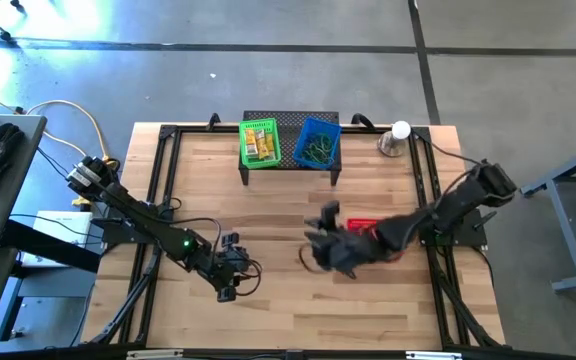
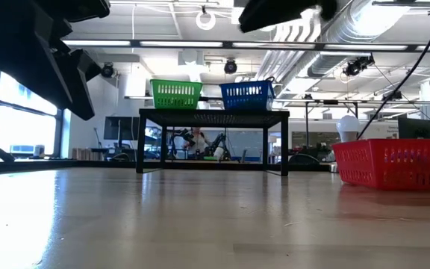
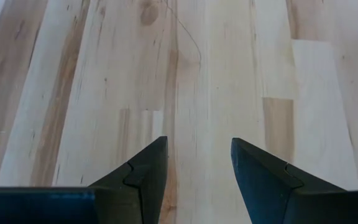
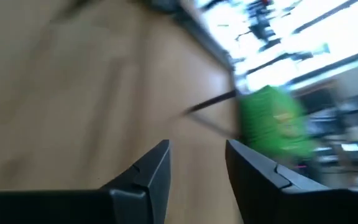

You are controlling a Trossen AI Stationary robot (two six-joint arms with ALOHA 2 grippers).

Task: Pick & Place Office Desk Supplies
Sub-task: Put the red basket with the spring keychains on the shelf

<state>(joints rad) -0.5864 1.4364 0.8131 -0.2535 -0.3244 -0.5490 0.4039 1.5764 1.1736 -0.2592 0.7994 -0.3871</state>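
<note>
Two baskets, green (image 1: pixel 259 143) and blue (image 1: pixel 318 142), sit on my black stand (image 1: pixel 290 168) from above, holding the supplies; my right gripper (image 1: pixel 320 246) hovers beside the red basket (image 1: pixel 362 226), my left gripper (image 1: pixel 230 286) over bare table (image 1: pixel 268 320). Low down, all three baskets show. Each wrist view shows my fingers apart, grasping nothing.

At my desk's (image 1: pixel 268 300) far edge stands a black stand (image 1: pixel 290 168) carrying green (image 1: pixel 259 143) and blue baskets (image 1: pixel 318 141); a silver cup (image 1: pixel 396 139) sits near the far right corner.

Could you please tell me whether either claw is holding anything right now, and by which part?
Neither holds anything: the left claw and the right claw both stand open with an empty gap.
</note>
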